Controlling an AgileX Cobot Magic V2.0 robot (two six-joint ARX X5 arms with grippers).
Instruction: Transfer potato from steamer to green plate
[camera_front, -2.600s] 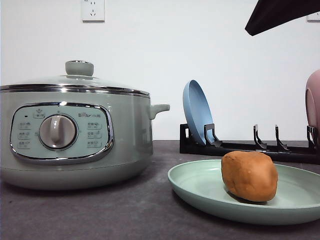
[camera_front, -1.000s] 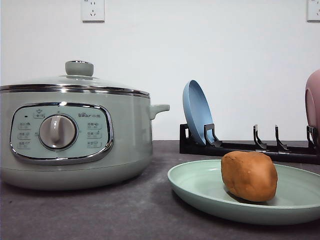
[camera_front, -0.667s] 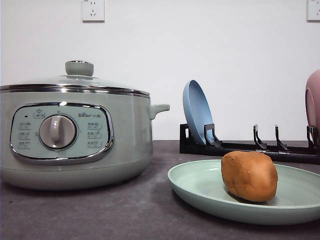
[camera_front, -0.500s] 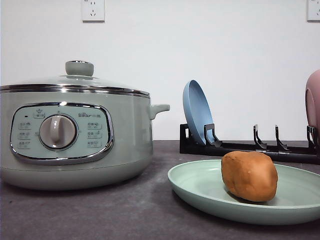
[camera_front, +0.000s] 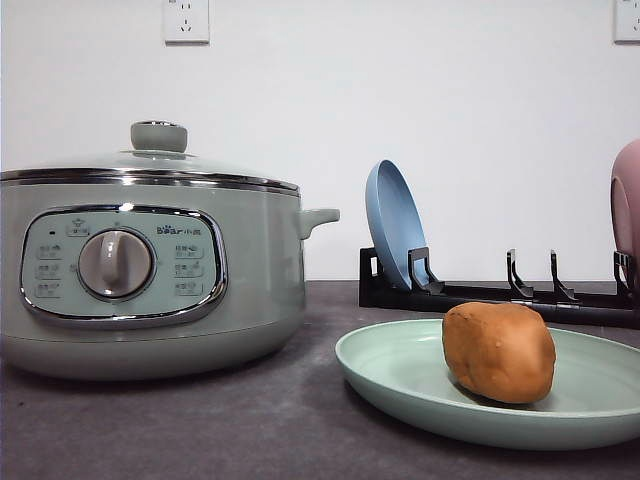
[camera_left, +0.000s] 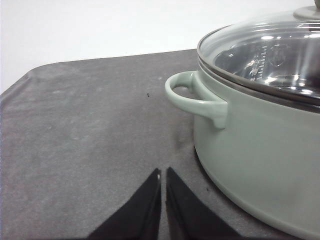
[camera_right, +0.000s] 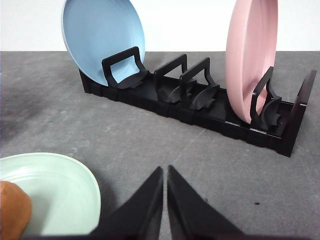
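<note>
The potato (camera_front: 498, 352) is already lying on the green plate (camera_front: 400, 375), resting about at the plate's middle in the front view and touching nothing else, so the transfer itself is looking finished. The steamer (camera_front: 150, 270) is standing to the left of the plate with its glass lid (camera_front: 150, 160) seated on the chrome rim (nothing is showing through the glass in the left wrist view beyond reflections). As a judgement, the step in hand is the closing one: the arms are parking away from the work, and the next move is calling for nothing more than keeping clear of the plate so the potato is not nudged.

The left gripper (camera_left: 163, 175) is hanging low over the dark bench (camera_left: 85, 130), just beside the steamer's side handle (camera_left: 195, 97) but apart from it; its jaws are pressed together tip to tip and carrying nothing. The right gripper (camera_right: 165, 172) is sitting low over the bench too, pointing toward the black rack (camera_right: 200, 107) that is holding the blue plate (camera_right: 102, 37) and the pink plate (camera_right: 250, 57) on edge. Its jaws are likewise closed and empty, with the green plate's rim near them and a sliver of the potato showing at the edge of that view.
</note>
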